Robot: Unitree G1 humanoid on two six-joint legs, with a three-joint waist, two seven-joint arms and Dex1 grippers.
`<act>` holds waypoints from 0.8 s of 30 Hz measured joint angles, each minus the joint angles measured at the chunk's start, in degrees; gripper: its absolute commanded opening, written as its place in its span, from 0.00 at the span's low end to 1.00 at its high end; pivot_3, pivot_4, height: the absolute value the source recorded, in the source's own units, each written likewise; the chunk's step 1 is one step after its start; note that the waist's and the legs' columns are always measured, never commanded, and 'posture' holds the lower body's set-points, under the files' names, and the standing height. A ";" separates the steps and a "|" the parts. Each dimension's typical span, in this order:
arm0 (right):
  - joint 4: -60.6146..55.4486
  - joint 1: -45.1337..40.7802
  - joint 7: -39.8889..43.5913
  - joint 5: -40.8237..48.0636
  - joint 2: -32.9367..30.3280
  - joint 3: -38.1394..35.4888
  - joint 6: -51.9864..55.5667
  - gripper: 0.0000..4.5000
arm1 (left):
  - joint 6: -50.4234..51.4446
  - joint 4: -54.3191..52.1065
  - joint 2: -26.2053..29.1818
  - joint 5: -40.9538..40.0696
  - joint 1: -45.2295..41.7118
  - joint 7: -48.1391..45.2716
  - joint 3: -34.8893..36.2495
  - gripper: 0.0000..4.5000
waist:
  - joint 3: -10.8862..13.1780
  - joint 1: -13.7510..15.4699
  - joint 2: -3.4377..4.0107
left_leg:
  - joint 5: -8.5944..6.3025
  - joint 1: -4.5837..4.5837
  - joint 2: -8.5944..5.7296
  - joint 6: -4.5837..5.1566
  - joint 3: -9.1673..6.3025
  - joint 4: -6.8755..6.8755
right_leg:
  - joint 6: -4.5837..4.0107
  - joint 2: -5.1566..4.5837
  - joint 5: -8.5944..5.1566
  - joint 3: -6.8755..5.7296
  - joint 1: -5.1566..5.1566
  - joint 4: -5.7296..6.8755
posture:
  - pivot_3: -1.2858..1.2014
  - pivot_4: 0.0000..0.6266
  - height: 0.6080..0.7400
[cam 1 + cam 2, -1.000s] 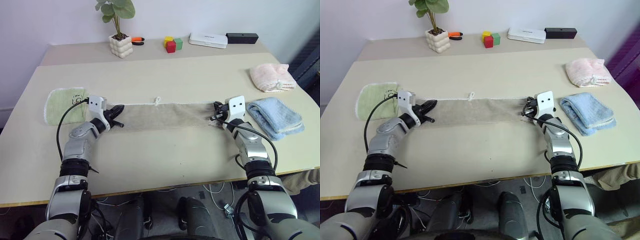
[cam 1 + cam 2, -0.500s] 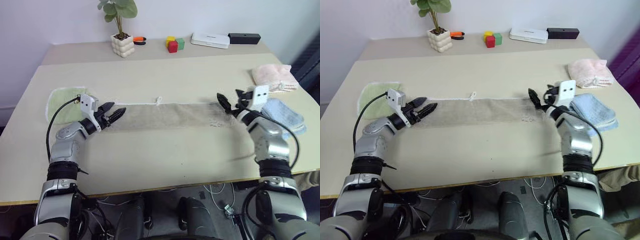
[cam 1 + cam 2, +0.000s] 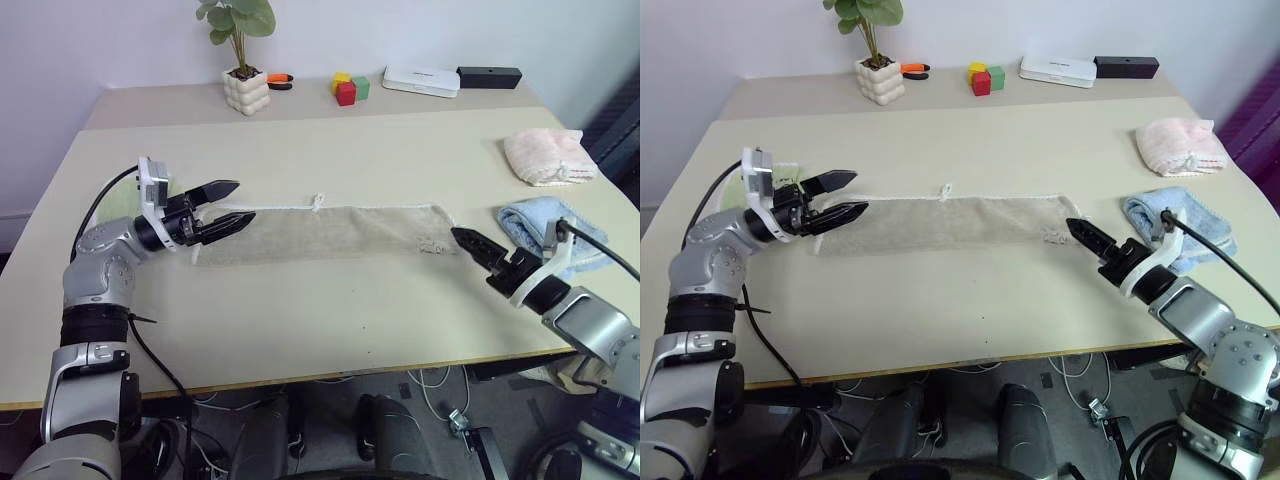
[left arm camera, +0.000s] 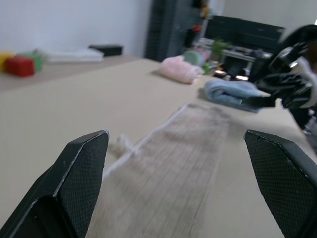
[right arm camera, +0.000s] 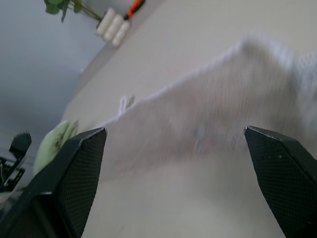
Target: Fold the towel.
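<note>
Towel [image 3: 325, 232]: lay flat on the table [image 3: 330, 310] as a long narrow strip running left to right, a small loop on its far hem near the middle.
Left gripper [image 3: 232, 205]: spread wide, empty, raised over the towel's left end, pointing along it.
Right gripper [image 3: 478, 247]: spread wide, empty, just off the towel's right end, pointing toward it.
Green cloth [image 3: 787, 176]: behind the left gripper.
Blue towel [image 3: 530, 225]: beside the right gripper.
Pink towel [image 3: 548, 156]: beyond the blue one.
</note>
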 measured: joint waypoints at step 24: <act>14.37 -8.59 -12.69 -2.59 4.65 6.76 -16.39 0.81 | 4.91 -9.60 2.99 -1.94 5.16 -0.67 -0.92 1.00 | 0.00 -0.11 0.00 | -0.02 -0.01 0.01 0.05 0.01 0.01 | 0.01 0.04 -0.01 0.03 0.01 -0.05 | 0.52 0.24 1.00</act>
